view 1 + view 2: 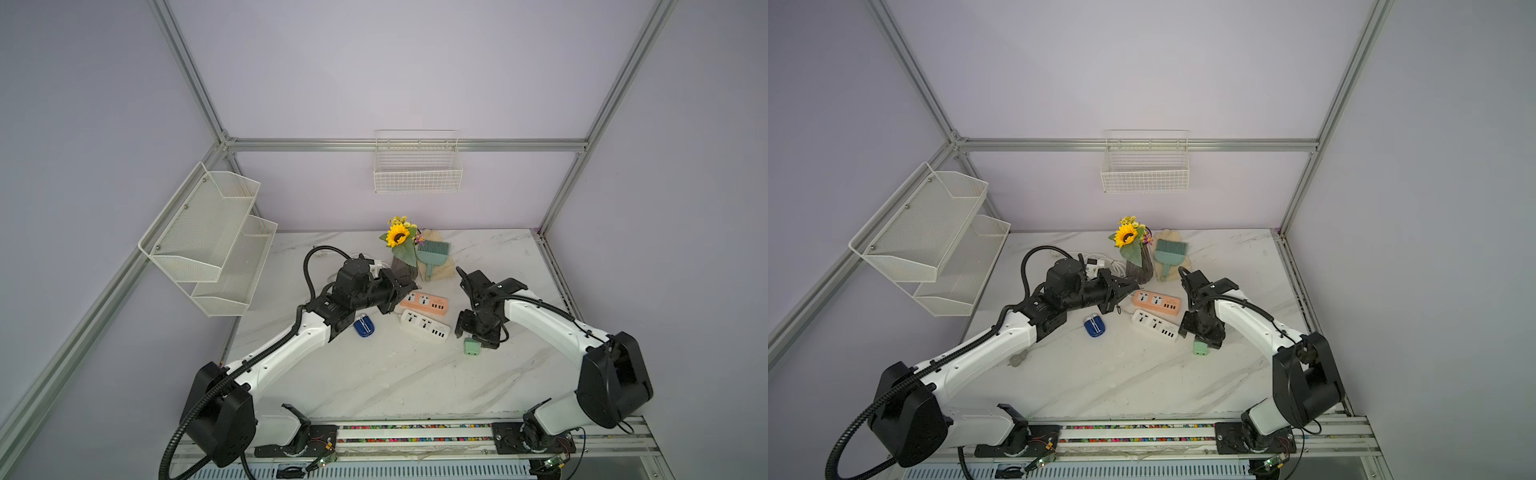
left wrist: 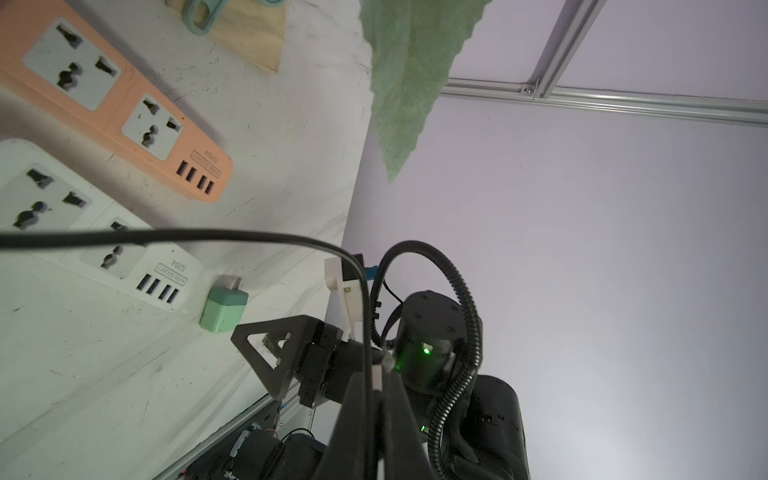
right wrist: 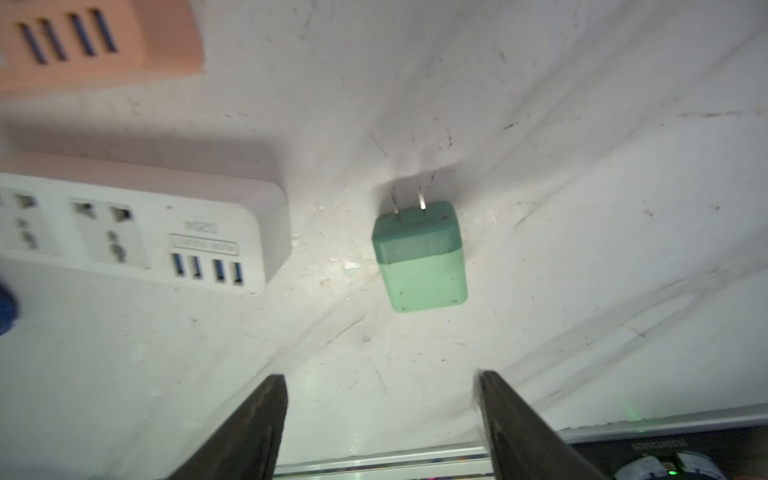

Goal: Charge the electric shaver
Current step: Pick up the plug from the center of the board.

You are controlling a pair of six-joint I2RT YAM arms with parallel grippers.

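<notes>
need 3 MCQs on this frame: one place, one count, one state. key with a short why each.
1. Where is the mint-green adapter?
A) on the table, beside the white power strip's USB end
B) on the wire shelf
C) in the wall basket

2. How many USB ports does the orange power strip have?
A) two
B) four
C) six

3. The right gripper is:
A) shut on the adapter
B) shut, empty
C) open, holding nothing

Key: 1 A, it lies flat with its prongs bare, apart from the strip. 2 B, four slots in a row at its end. 3 C, its fingers stand wide apart and the adapter lies free beyond them.
</notes>
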